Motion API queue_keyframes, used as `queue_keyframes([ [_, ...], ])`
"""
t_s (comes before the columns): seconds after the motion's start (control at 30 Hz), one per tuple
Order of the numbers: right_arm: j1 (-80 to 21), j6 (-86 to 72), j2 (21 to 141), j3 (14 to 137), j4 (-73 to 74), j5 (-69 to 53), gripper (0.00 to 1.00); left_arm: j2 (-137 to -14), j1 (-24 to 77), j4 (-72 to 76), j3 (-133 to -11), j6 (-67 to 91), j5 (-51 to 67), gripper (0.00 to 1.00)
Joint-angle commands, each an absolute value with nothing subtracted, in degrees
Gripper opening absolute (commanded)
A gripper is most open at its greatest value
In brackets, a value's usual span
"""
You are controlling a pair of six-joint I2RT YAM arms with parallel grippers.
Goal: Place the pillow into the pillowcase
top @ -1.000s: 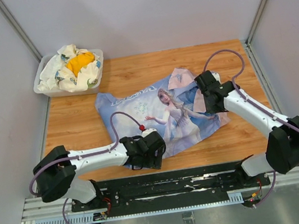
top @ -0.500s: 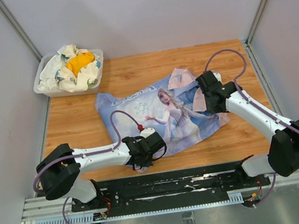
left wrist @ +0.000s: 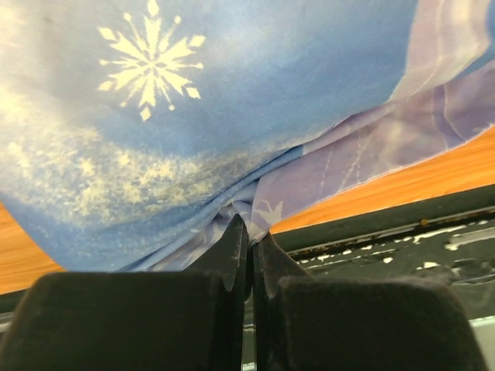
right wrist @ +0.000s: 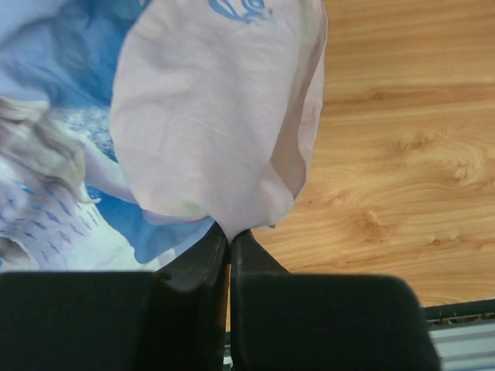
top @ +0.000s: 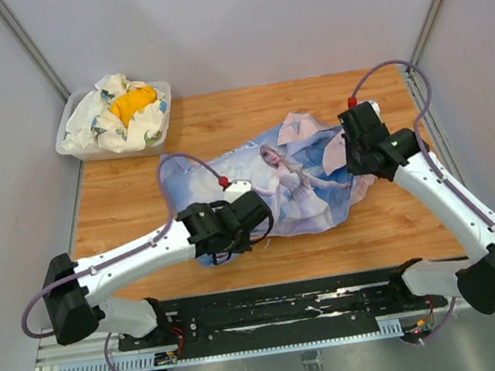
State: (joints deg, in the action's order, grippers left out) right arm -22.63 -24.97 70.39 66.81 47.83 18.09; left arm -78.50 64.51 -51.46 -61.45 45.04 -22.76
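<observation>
The light-blue pillowcase (top: 303,188) with the princess print lies bunched on the wooden table, its pale pink reverse side (right wrist: 216,116) turned up at the right. My left gripper (top: 253,230) is shut on its near left edge; in the left wrist view blue snowflake fabric (left wrist: 193,116) is pinched between the tips of the gripper (left wrist: 250,228). My right gripper (top: 362,156) is shut on the pink right edge, and in the right wrist view the cloth hangs from the gripper's tips. The pillow is hidden or out of view.
A white bin (top: 70,148) at the back left corner holds a white-and-yellow cloth bundle (top: 125,106). Bare wood (right wrist: 402,154) shows to the right of the pillowcase. The black base rail (left wrist: 402,232) runs along the near table edge. Grey walls enclose the table.
The left gripper closed on the pillowcase's near edge and drew it up and away from the rail, bunching the left side inward. The right gripper rose with the pink edge.
</observation>
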Motion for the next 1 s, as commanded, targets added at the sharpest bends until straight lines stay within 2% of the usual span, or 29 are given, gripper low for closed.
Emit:
queue_keyframes([
  [0.0, -21.7, -25.5, 67.5, 72.0, 49.2, 17.4, 0.01, -75.0, 62.3, -60.8, -69.1, 42.9, -28.3, 0.00],
  [0.43, -21.0, -23.9, 69.1, 83.8, 50.2, 18.3, 0.01, -73.5, 52.0, -64.5, -84.2, 30.0, -29.0, 0.00],
  [0.77, -20.3, -20.9, 69.5, 94.9, 40.4, 17.4, 0.01, -81.6, 39.4, -62.9, -109.3, 17.1, -31.7, 0.00],
  [0.97, -19.9, -20.8, 69.4, 102.2, 35.1, 17.2, 0.01, -86.2, 34.6, -57.9, -119.6, 14.5, -30.6, 0.00],
])
